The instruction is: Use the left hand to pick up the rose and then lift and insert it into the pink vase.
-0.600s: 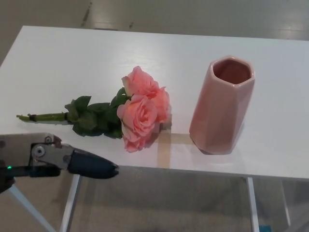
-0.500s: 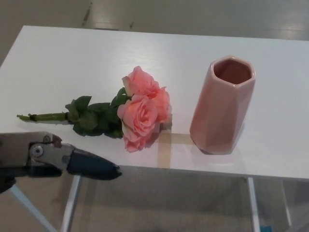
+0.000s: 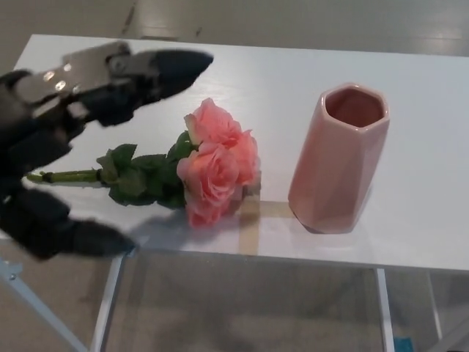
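Left hand: I hold it wide, moving in over the stem to close on it.
Rose: flat on the surface.
Vase: upright right, mouth free.

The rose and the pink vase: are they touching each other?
Apart. In the head view, bare white table shows between the rose and the pink vase.

A bare test room or lab: a plain white table on metal legs, grey polished floor beyond.
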### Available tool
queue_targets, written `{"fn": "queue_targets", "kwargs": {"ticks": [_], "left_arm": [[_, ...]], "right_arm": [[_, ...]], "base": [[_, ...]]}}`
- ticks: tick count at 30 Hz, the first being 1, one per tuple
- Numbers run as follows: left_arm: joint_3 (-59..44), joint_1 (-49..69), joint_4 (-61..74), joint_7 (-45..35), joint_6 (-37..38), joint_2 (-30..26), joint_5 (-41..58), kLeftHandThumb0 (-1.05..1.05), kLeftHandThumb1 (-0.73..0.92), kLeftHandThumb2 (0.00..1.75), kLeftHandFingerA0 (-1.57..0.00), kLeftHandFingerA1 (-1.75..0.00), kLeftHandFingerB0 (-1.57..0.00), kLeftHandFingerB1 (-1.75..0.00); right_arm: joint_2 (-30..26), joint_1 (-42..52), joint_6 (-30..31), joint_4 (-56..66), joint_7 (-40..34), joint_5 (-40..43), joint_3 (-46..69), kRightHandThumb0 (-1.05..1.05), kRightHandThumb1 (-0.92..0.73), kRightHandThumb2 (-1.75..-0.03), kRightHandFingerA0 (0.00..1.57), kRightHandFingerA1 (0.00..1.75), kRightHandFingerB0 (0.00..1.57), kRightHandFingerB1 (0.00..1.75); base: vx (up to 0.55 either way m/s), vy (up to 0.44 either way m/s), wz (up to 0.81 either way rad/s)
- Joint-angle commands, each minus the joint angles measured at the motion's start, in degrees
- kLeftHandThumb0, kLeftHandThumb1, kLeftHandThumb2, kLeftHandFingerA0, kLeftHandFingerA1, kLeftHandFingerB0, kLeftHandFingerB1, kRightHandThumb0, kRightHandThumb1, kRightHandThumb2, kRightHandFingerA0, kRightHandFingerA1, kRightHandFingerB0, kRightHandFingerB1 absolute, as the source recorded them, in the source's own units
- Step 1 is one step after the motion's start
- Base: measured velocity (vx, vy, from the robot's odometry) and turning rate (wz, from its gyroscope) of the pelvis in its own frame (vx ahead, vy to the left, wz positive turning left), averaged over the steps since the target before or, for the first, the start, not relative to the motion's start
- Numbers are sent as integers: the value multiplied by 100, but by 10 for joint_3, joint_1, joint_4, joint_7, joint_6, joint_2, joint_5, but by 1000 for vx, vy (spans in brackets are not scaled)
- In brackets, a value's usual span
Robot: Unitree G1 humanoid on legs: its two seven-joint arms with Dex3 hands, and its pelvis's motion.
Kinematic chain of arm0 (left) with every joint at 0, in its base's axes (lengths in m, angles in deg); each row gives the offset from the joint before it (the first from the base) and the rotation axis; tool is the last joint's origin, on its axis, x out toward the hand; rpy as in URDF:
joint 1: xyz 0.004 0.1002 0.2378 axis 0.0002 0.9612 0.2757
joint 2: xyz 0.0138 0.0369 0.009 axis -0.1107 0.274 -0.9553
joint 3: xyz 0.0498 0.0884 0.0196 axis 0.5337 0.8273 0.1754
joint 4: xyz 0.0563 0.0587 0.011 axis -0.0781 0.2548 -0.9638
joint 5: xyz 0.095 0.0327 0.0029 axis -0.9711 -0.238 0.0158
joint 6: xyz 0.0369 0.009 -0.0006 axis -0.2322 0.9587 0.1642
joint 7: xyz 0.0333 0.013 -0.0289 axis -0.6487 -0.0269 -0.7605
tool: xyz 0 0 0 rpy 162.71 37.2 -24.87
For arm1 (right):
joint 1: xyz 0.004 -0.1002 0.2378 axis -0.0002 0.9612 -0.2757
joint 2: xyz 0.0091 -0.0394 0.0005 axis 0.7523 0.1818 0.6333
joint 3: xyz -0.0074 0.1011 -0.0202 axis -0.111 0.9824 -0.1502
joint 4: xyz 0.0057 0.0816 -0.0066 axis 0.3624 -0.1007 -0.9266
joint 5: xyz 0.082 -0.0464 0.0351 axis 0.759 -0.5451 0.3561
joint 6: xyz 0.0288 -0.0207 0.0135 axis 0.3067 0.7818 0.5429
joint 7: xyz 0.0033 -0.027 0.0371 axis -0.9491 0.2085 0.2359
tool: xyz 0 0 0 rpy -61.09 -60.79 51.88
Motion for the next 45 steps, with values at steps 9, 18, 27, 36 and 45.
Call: {"fn": "queue_targets", "kwargs": {"ticks": [9,18,27,36,45], "left_arm": [[337,-287,-381,158,-131,58,-500,-55,37,70,0,0,-8,-18],[395,-326,-451,181,-141,83,-530,-53,36,69,0,0,-6,-19],[443,-354,-500,187,-137,87,-560,-54,36,70,0,0,-3,-16],[469,-375,-505,177,-155,77,-587,-55,37,69,0,0,0,-10],[463,-378,-514,183,-160,77,-599,-55,36,69,0,0,0,-9]], "right_arm": [[-6,0,6,-4,13,2,-2,-33,-69,-60,65,50,52,44],[-7,-3,10,-4,16,0,-5,-34,-69,-59,65,49,54,44],[-8,-5,15,-4,24,3,-4,-34,-69,-60,65,49,53,44],[-12,-2,18,-7,30,-13,-21,-37,-69,-59,67,50,55,45],[-17,-3,29,-11,47,-16,-35,-39,-69,-60,69,51,55,45]], "base": [[0,0,0],[0,0,0],[0,0,0],[0,0,0],[0,0,0]]}}
